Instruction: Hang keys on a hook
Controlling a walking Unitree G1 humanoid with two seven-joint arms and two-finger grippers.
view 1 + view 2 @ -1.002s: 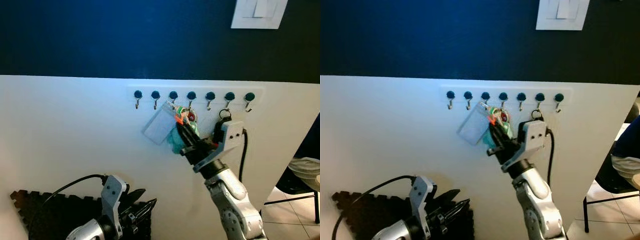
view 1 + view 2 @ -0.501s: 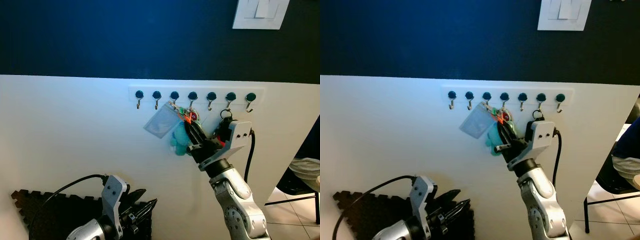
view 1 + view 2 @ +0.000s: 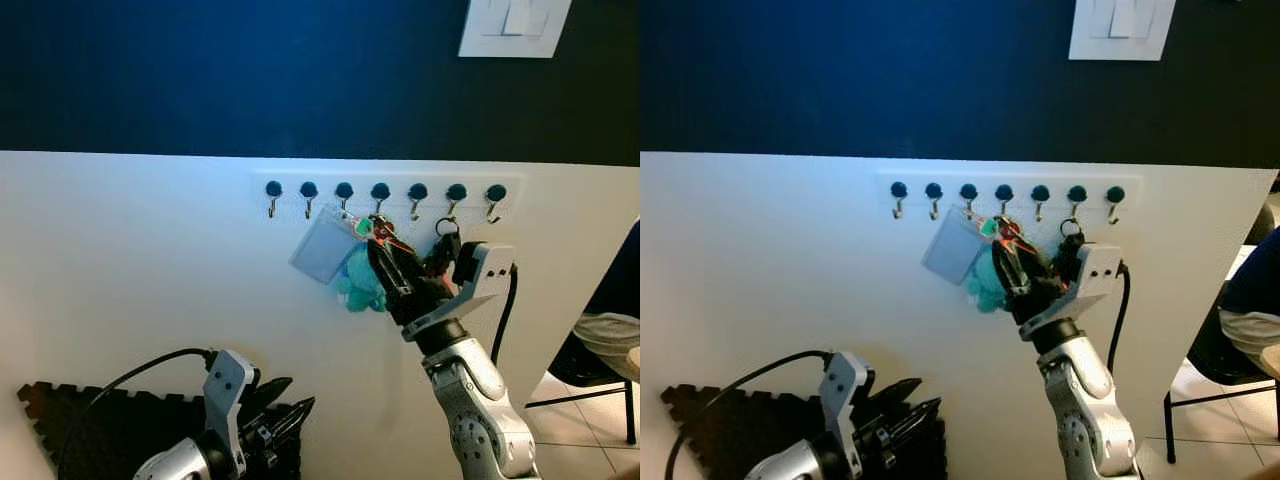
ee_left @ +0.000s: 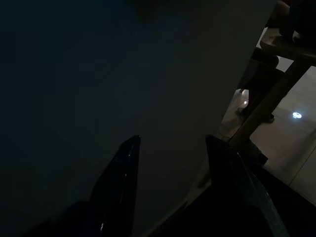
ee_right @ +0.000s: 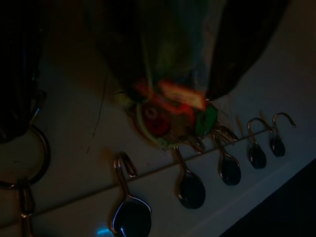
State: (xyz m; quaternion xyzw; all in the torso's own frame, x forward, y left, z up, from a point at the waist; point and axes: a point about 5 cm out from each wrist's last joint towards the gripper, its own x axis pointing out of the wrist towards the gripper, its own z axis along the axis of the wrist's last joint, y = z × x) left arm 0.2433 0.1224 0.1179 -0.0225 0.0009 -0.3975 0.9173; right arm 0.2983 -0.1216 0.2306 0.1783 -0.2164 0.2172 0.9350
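A bunch of keys [image 3: 372, 230] with orange, red and green tags, a clear card holder [image 3: 322, 248] and a teal plush [image 3: 358, 285] is against the white wall. My right gripper [image 3: 383, 243] is open around it, just under the fourth hook [image 3: 380, 195] of a row of dark-knobbed hooks. In the right wrist view the bunch [image 5: 168, 108] sits close to the hooks [image 5: 190, 185]; I cannot tell whether its ring is over one. My left gripper [image 3: 285, 412] hangs low, open, its fingers [image 4: 121, 187] apart.
A dark key ring [image 3: 447, 228] hangs from the sixth hook beside my right wrist. A white light switch [image 3: 515, 25] sits on the dark blue upper wall. A black foam mat [image 3: 100, 430] lies lower left. A chair and a seated person [image 3: 610, 340] are at the right.
My right gripper has shifted a little right; the card holder and plush swung with it. The left arm stays put.
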